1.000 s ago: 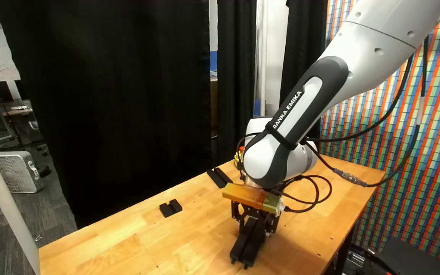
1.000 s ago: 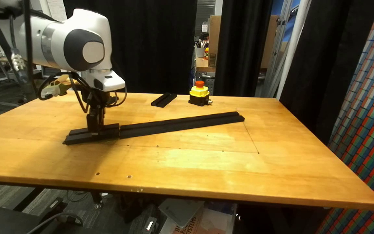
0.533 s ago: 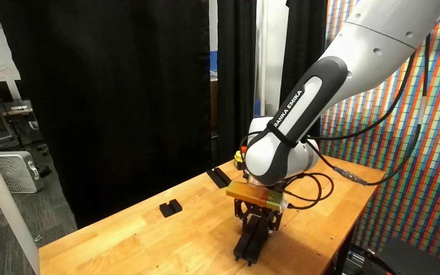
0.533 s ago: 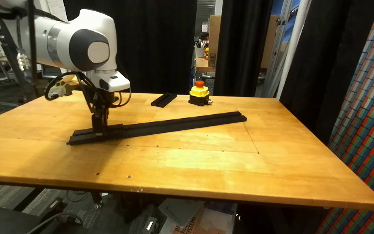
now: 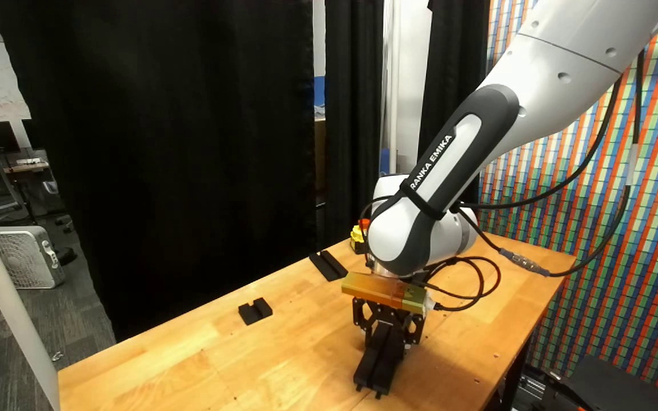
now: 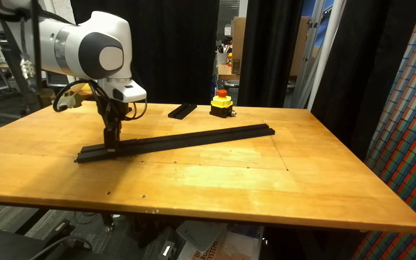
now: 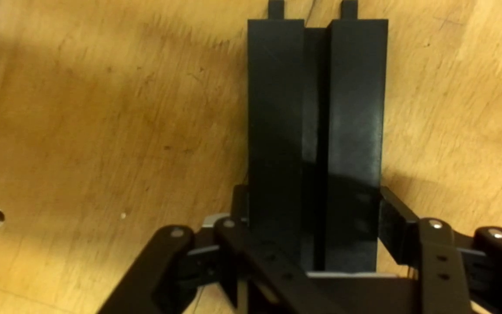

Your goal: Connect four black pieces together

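- Black curtains (image 6: pixel 146 50) hang behind our wooden table (image 6: pixel 229 195), and a yellow stop button (image 6: pixel 221 104) stands near its far edge.
- We see the gripper (image 7: pixel 315 207) pinching the held bar (image 7: pixel 275 109) across its width, fingers (image 7: pixel 397 231) against both long sides, the lengthwise groove (image 7: pixel 314 96) midway between them.
- That bar rests at about table height, end to end with the long black strip (image 6: pixel 200 138); we make out no gap in an exterior view, though we cannot tell whether the joint is fully seated.
- Two pegs (image 7: pixel 349 9) stick out at its free end, away from the strip.
- We take this as the last joint, a fourth piece going onto three; seams within the strip are too dark for us to count.
- To us the bar looks light and stiff, like matte plastic, unlikely to slip; its thin pegs seem the fragile part.
- We would take hold by the long sides, pegs clear, and push straight along the groove, since a skewed push could jam the joint.
- Well apart from it lie a stubby slab (image 6: pixel 182 111) and a squarish block (image 5: pixel 255 311), which we leave alone.
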Action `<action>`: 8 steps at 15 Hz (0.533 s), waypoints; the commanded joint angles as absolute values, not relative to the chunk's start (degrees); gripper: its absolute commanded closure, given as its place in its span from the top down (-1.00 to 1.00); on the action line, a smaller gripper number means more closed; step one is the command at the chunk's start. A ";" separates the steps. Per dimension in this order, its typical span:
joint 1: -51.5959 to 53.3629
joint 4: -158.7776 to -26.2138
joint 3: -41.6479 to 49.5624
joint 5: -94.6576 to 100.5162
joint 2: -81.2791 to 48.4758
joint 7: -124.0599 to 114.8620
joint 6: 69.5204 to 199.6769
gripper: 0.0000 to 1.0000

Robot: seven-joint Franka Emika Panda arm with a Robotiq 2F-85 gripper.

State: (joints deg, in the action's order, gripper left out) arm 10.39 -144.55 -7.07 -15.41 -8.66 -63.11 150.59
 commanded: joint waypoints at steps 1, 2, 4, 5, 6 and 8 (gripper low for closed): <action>9.96 -144.02 -7.16 -15.77 -7.99 -61.12 149.10 -0.09; 9.94 -143.82 -7.19 -15.86 -8.15 -60.79 148.87 -0.09; 9.92 -143.47 -7.20 -15.96 -8.48 -60.21 148.61 -0.09; 9.92 -143.29 -7.20 -16.00 -8.60 -59.97 148.57 -0.09; 9.94 -143.14 -7.16 -15.93 -8.71 -59.94 148.53 -0.09; 9.98 -142.69 -7.11 -15.72 -8.95 -59.86 148.31 -0.09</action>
